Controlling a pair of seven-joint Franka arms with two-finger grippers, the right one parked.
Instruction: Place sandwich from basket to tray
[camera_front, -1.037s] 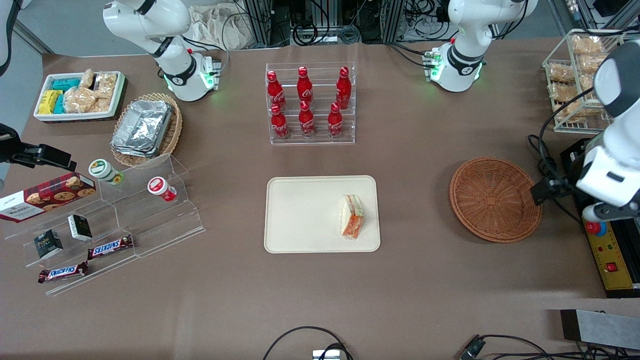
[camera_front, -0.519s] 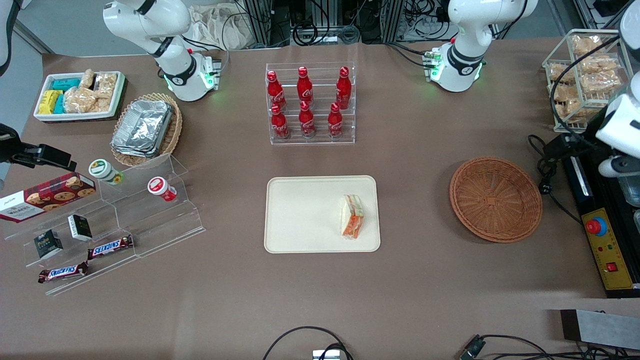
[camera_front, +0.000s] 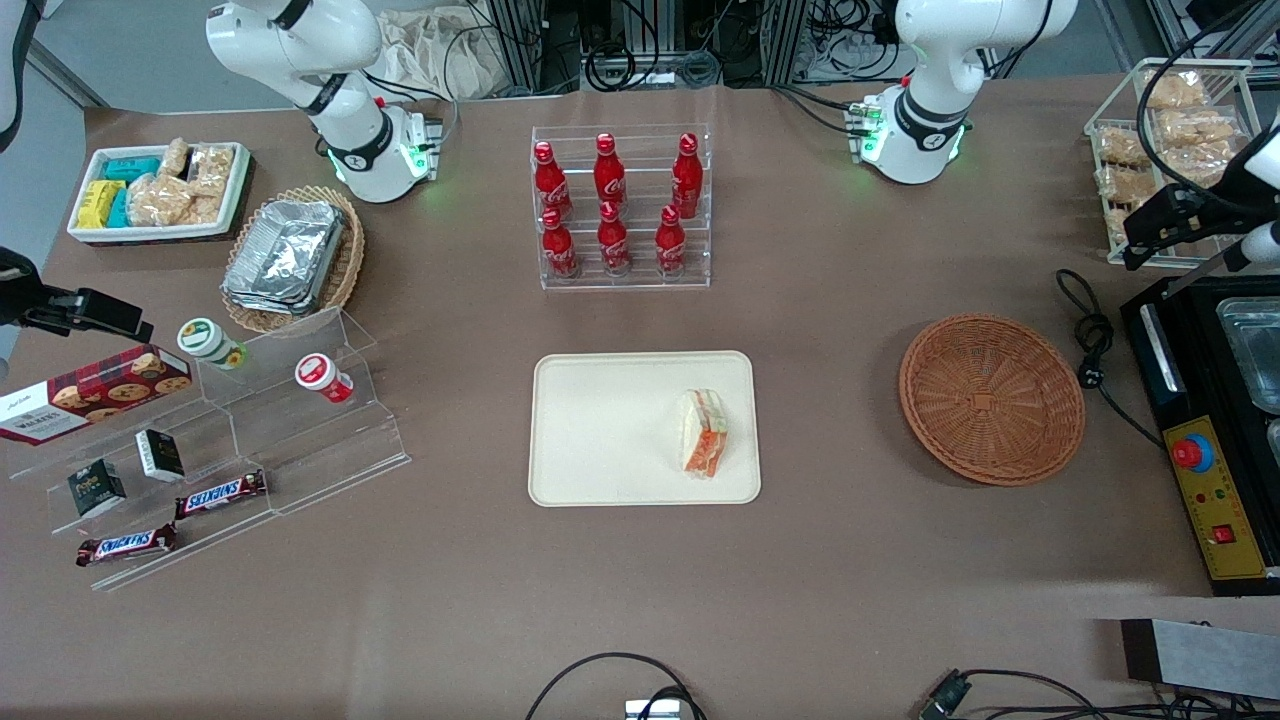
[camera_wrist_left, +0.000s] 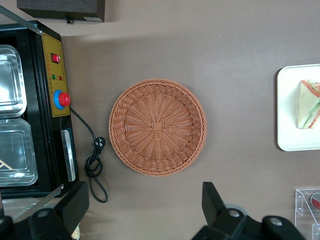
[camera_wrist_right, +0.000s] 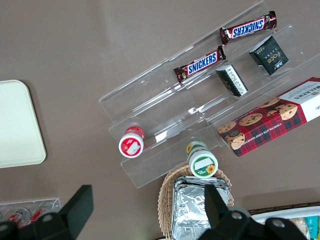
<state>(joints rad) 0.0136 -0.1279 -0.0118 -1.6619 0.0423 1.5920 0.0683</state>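
Sandwich (camera_front: 703, 432) lies on tray (camera_front: 600, 430); tool (camera_wrist_left: 145, 212) (fingers spread) above basket (camera_wrist_left: 157, 126)

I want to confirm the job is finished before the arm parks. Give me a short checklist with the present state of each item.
1. Sandwich on the tray: ok.
2. Sandwich fully inside the tray's rim: ok.
3. Basket holds nothing: ok.
4. Gripper open and holding nothing: ok.
5. Gripper clear of the basket, high above the table at the working arm's end: ok.
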